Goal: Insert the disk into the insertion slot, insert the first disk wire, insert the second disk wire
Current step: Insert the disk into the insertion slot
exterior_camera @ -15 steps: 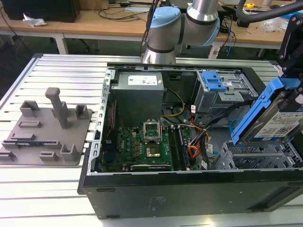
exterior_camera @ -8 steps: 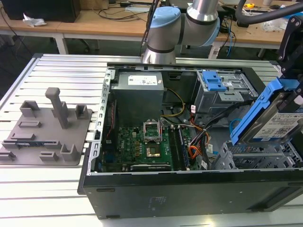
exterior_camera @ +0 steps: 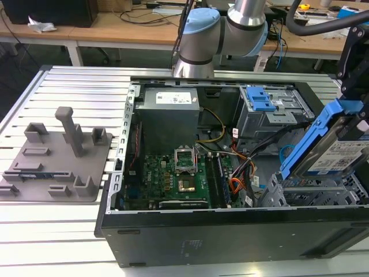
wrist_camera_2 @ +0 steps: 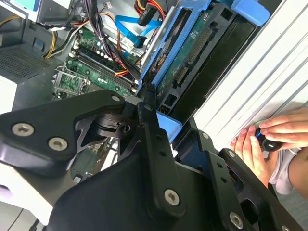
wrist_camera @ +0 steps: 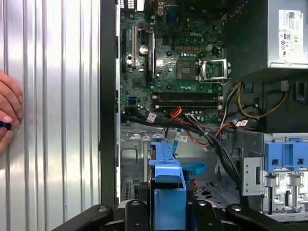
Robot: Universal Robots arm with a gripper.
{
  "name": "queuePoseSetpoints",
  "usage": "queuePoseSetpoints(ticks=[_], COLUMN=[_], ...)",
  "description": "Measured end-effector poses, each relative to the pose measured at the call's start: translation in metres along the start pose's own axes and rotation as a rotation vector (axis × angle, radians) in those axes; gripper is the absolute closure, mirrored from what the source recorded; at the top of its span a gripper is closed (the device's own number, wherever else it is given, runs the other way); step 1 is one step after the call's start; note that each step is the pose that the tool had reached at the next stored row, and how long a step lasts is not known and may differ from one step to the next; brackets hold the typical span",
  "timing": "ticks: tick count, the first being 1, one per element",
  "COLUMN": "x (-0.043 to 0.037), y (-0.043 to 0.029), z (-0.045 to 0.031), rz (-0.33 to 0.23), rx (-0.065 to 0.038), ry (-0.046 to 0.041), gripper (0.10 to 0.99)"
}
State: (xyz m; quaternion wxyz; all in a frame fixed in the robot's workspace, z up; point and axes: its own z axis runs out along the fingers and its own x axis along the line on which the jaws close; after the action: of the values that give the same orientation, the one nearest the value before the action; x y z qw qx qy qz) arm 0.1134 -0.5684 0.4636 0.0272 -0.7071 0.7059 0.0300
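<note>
Nearest the lens, exterior view: black side wall of the open computer case (exterior_camera: 230, 236), which lies on a ribbed metal table (exterior_camera: 69, 86). Disk (exterior_camera: 340, 153) is at the exterior view's right, tilted, with its low end just above the grey drive cage (exterior_camera: 305, 190). It is not seated, and I cannot tell if it touches the cage rim. Gripper (exterior_camera: 356, 118) is at the disk's high end; arm (exterior_camera: 219, 29) stands behind the case. Red/orange wires (exterior_camera: 236, 184) lie loose between motherboard (exterior_camera: 173, 173) and drive cage. Light blue cable (exterior_camera: 283, 154) curls just beside the disk's low end. Neither wire reaches the disk. Grey fixture plate (exterior_camera: 55, 156) sits on the table at the exterior view's left, apart from the case.

Second wrist view: black fingers (wrist_camera_2: 147, 120) press on the blue frame, jaws closed on the disk (wrist_camera_2: 192, 57). Its circuit-board side faces the camera. Light blue cable (wrist_camera_2: 139, 26) and red/orange wires (wrist_camera_2: 122, 72) lie beyond it, over the motherboard. A person's hand (wrist_camera_2: 269, 139) rests on the table, holding a small black-and-blue object (wrist_camera_2: 267, 142).

First wrist view: disk (wrist_camera: 166, 183) is edge-on between the fingers, over the drive cage floor (wrist_camera: 211, 187). Light blue cable (wrist_camera: 195, 168) loops just beside it. Red/orange wires (wrist_camera: 175, 113) sit near the motherboard edge. Hand (wrist_camera: 7, 115) is on the table, well apart from the case.
</note>
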Motion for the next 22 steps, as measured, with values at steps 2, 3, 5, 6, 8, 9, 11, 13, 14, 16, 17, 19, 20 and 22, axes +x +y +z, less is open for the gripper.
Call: queuePoseSetpoints(ticks=[2, 3, 5, 6, 8, 9, 11, 13, 14, 16, 17, 19, 20, 22], x=[0.0001, 0.0002, 0.0002, 0.0003, 0.0003, 0.0003, 0.0003, 0.0003, 0.0002, 0.0002, 0.0003, 0.0003, 0.0004, 0.0005], y=[0.0000, 0.0000, 0.0000, 0.0000, 0.0000, 0.0000, 0.0000, -0.0002, -0.0005, -0.0010, -0.0011, -0.0013, -0.0013, -0.0013], z=[0.0011, 0.0019, 0.0029, 0.0034, 0.0046, 0.0051, 0.0068, 0.0091, 0.0099, 0.0111, 0.0119, 0.0144, 0.0153, 0.0178], rz=[0.000, 0.000, 0.000, 0.000, 0.000, 0.000, 0.000, 0.000, -0.001, 0.000, 0.000, 0.000, 0.000, 0.000], rx=[0.000, 0.000, 0.000, 0.000, 0.000, 0.000, 0.000, -0.001, -0.001, -0.001, -0.001, -0.001, -0.001, -0.002], ry=[0.0007, 0.0013, 0.0017, 0.0017, 0.0019, 0.0019, 0.0019, 0.0020, 0.0020, 0.0022, 0.0022, 0.0020, 0.0020, 0.0020], gripper=[0.722, 0.722, 0.722, 0.722, 0.722, 0.722, 0.722, 0.722, 0.722, 0.722, 0.722, 0.722, 0.722, 0.722])
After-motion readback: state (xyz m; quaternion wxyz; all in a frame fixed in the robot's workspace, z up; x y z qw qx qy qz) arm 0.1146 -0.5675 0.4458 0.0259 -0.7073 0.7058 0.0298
